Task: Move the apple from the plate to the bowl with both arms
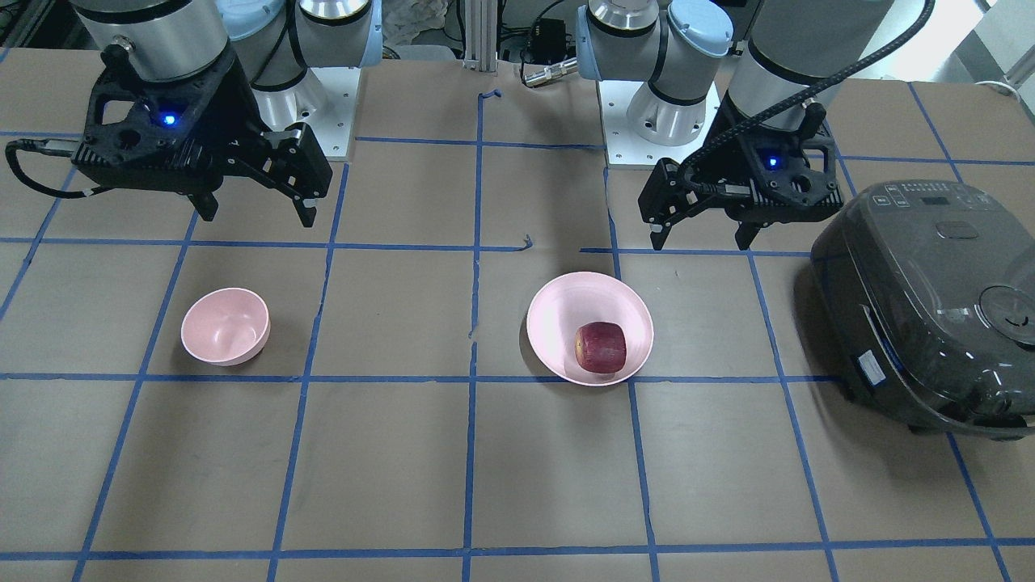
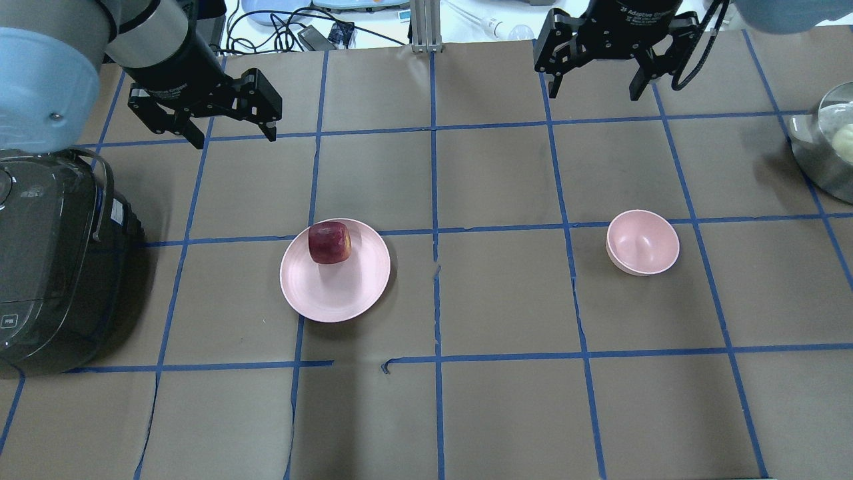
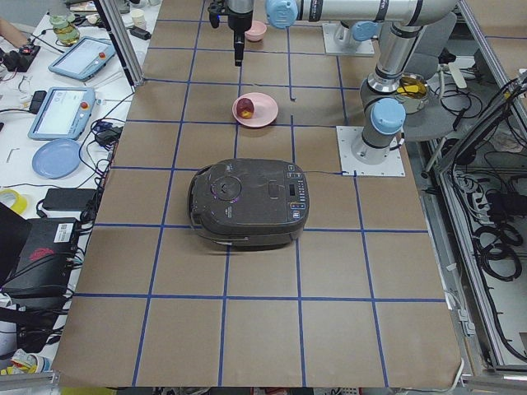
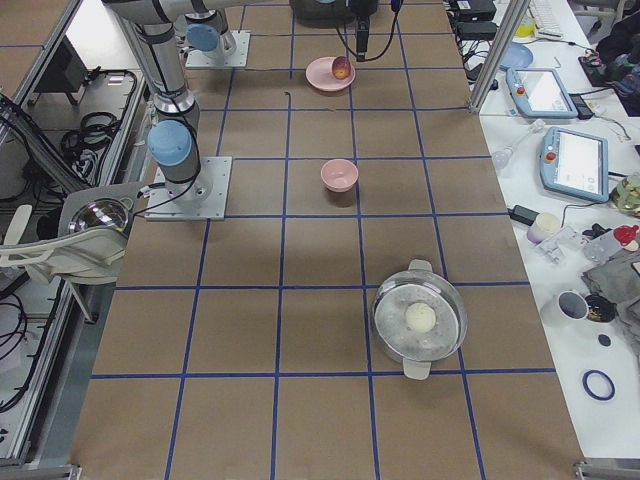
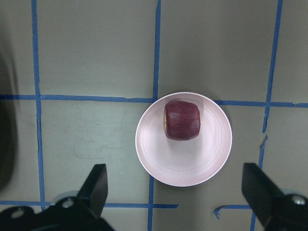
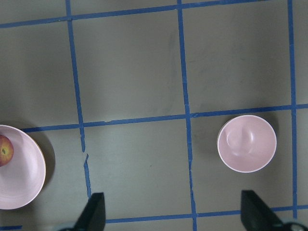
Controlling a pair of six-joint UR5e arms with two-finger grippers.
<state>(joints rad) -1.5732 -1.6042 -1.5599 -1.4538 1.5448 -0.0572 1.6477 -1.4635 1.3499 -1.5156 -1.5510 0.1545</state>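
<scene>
The dark red apple (image 1: 601, 347) lies on the wide pink plate (image 1: 550, 323), toward the plate's far side from the robot; it also shows in the overhead view (image 2: 329, 243) and the left wrist view (image 5: 182, 120). The small deep pink bowl (image 1: 225, 326) stands empty on the robot's right side (image 2: 642, 242). My left gripper (image 2: 234, 139) is open and empty, high above the plate (image 2: 340, 293). My right gripper (image 2: 594, 93) is open and empty, high above the table beside the bowl. The right wrist view shows the bowl (image 6: 246, 143) and the apple's edge (image 6: 5, 150).
A dark rice cooker (image 2: 46, 253) stands at the table's end on the robot's left, near the left arm. A steel pot (image 2: 826, 147) with a pale round thing inside stands at the far right end. Blue tape lines grid the brown table.
</scene>
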